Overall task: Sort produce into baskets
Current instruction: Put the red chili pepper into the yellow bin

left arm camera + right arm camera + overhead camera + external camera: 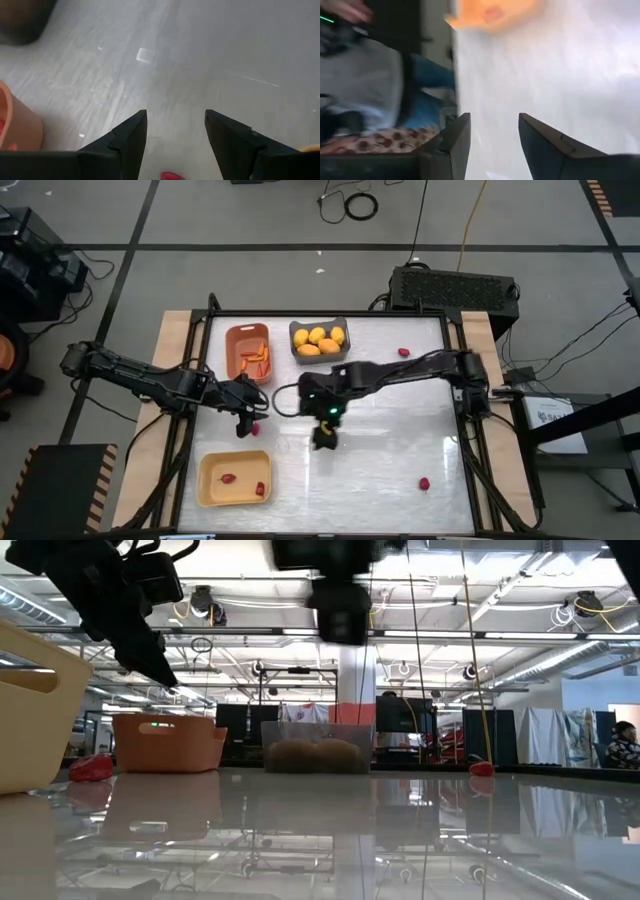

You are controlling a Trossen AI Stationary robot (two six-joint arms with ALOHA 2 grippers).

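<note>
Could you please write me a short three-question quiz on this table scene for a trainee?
1. True or false: the pale yellow basket holds lemons.
2. Which basket holds the carrot sticks? A) dark grey basket B) orange-brown basket C) pale yellow basket
3. How many red pieces lie loose on the table, apart from the one by the left pincer?

Key:
1. False: it holds two red pieces; the lemons are in the dark grey basket.
2. B.
3. Two: one near the far edge, one near the right front corner. Both the left pincer and the right pincer are open over mid-table.
</note>
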